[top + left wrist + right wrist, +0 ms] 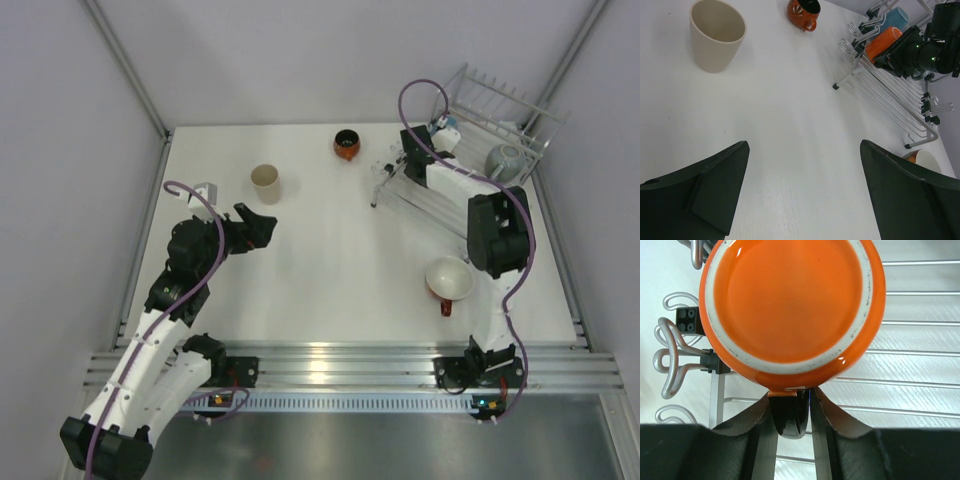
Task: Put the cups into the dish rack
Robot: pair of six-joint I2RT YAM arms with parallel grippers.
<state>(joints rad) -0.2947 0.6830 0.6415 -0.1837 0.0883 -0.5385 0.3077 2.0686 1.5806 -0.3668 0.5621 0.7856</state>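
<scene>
The red mug (449,280), white inside, stands upright on the desk (330,250) at the near right, just beside the right arm and apart from the rack. On the left, the left tool (804,147) is above bare desk with its two dark fingers (715,190) spread wide apart and nothing between them. Just beyond it stands the beige tumbler (717,34), upright with its mouth up. Farther off, near the middle of the far edge, sits the dark-and-orange mug (804,12), upright, its handle toward the near side.

At the far right lies the wire dish rack (890,100). At its left end the right tool (790,412) is clamped on the handle of the orange cup (792,305), whose base faces the wrist camera, over the rack's wires; I cannot tell whether the cup touches them. Just beyond the orange cup a light blue cup (896,17) lies in the rack, and a grey mug (505,160) sits in the rack's right end.
</scene>
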